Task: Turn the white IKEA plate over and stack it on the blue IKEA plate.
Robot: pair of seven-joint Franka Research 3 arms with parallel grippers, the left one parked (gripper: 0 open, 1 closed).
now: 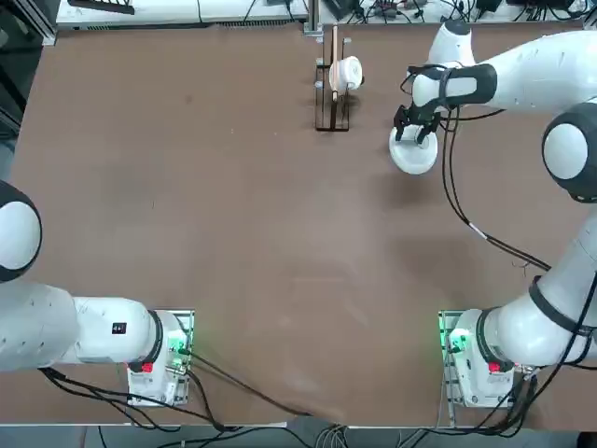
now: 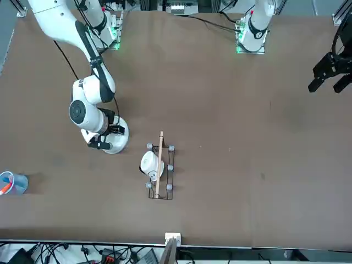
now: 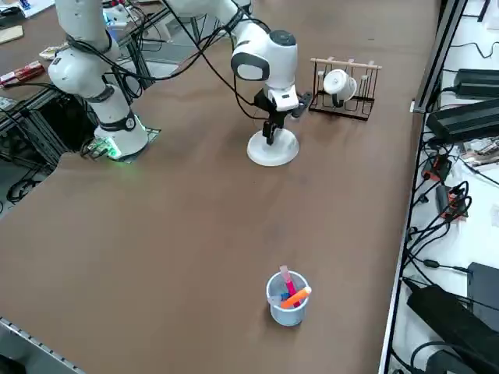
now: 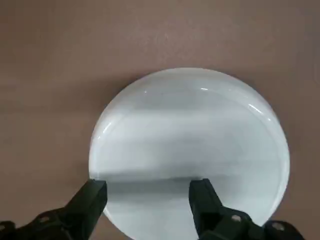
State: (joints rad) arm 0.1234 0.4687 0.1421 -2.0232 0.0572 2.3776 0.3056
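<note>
Wide over plate [image 4: 200, 135] rim, right pincer [image 4: 149, 183]

The right end effector [image 4: 148, 183] apparently hides part of the white plate [image 1: 412, 159] from overhead.

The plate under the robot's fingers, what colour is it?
The plate is white, and it shows best in the right wrist view.

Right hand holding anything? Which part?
Nothing held: the right hand is over the plate, fingers wide apart, not clamped on its rim.
</note>
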